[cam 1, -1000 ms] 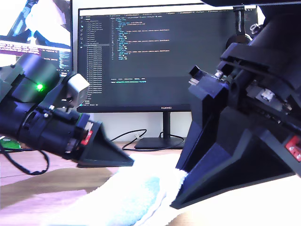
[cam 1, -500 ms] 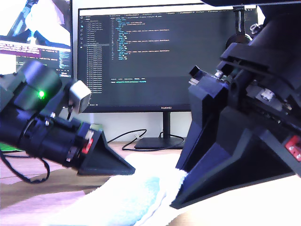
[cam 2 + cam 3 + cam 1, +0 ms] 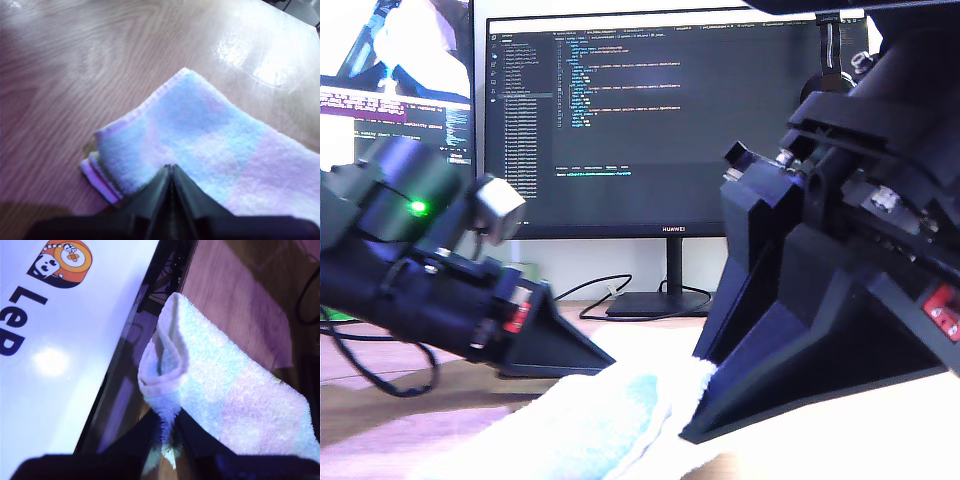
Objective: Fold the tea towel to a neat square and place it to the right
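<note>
The tea towel [image 3: 610,420] lies folded on the wooden table, white and fluffy, low in the middle of the exterior view. My second gripper [image 3: 705,385], on the big arm at the exterior view's right, is shut on a doubled-over edge of the towel [image 3: 225,380], which loops up out of its fingertips [image 3: 167,427]. My first gripper [image 3: 605,360], on the arm at the exterior view's left, is shut. Its tip [image 3: 170,169] sits over the towel [image 3: 200,135] just behind a layered corner; nothing shows between its fingers.
A dark monitor [image 3: 660,120] stands behind on its base [image 3: 655,303], with cables [image 3: 590,290] trailing beside it. A second screen [image 3: 395,70] is at the exterior view's left. A white screen with a logo [image 3: 60,340] stands close beside the pinched towel edge. Bare wood [image 3: 75,75] surrounds the corner.
The arm at the exterior view's left has shifted right and slightly lower, bringing its tip against the towel, which bulges a little higher there. The other arm has stayed put.
</note>
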